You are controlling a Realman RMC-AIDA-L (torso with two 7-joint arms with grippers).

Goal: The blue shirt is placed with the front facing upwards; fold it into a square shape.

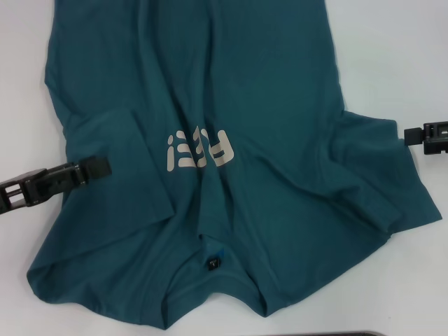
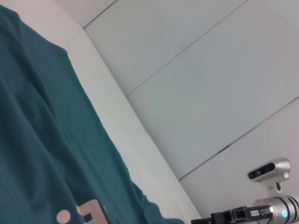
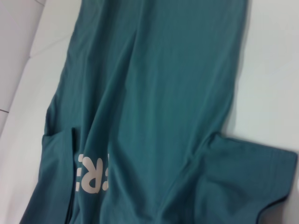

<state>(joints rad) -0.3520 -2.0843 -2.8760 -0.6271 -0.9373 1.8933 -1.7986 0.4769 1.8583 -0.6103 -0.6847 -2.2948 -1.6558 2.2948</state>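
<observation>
The blue shirt (image 1: 266, 105) lies front up on the white table (image 1: 392, 56), collar and small black tag (image 1: 213, 262) toward me, wrinkled around the chest. Pale lettering (image 1: 199, 150) marks the chest. Its left sleeve (image 1: 105, 136) lies folded in over the body. My left gripper (image 1: 98, 168) rests low over that folded sleeve. My right gripper (image 1: 411, 135) is at the outer edge of the spread right sleeve (image 1: 378, 161). The shirt also shows in the left wrist view (image 2: 37, 140) and in the right wrist view (image 3: 177, 70), with the lettering (image 3: 93, 172).
Bare white table lies left (image 1: 28, 105) and right of the shirt. The table's far edge and a panelled wall (image 2: 210, 70) show in the left wrist view, with my right arm (image 2: 233, 215) far off. A dark strip (image 1: 350, 334) sits at the near edge.
</observation>
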